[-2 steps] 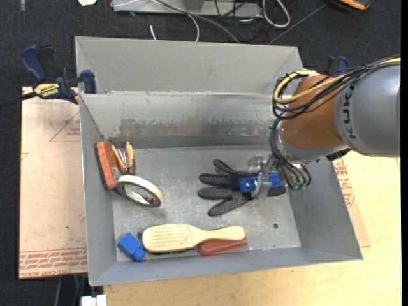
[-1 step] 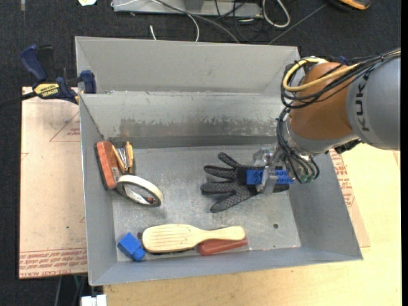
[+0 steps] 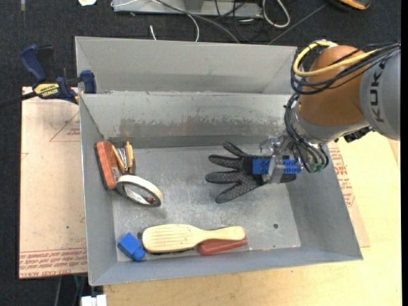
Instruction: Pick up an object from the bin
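Right of centre on the bin (image 3: 191, 113) floor, a black glove (image 3: 236, 176) is judged soft and light, best pinched at its cuff, where the end effector (image 3: 275, 166) is poised; whether clenched cannot be told.

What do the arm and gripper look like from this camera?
The arm is pale grey with dark KUKA lettering, partly cut off. Its wrist wears a rounded orange cover, with yellow and black cables looped over it. The gripper below is small and metal-grey, with blue parts and thin wires.
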Controlling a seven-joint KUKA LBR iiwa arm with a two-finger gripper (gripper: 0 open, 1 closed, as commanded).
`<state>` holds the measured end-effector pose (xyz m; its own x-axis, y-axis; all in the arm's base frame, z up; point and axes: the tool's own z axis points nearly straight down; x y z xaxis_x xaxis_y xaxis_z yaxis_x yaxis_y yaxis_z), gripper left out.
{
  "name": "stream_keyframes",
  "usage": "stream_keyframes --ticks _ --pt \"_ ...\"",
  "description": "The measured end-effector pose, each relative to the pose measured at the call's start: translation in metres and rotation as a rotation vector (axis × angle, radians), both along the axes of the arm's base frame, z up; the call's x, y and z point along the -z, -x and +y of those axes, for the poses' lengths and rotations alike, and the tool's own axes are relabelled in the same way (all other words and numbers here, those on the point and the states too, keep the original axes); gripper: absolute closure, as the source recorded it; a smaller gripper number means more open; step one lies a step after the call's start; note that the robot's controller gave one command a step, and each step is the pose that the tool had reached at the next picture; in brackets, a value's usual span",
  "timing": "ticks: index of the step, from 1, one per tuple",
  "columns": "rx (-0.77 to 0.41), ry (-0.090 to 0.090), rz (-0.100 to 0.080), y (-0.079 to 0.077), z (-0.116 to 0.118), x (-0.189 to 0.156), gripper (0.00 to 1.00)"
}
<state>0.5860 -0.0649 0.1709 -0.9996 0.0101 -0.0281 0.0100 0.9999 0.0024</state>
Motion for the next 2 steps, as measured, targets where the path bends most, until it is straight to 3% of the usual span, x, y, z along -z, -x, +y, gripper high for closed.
stream_keyframes --ticks 2 --pt "-0.001 -0.001 0.003 0.000 0.000 -0.054 1.00"
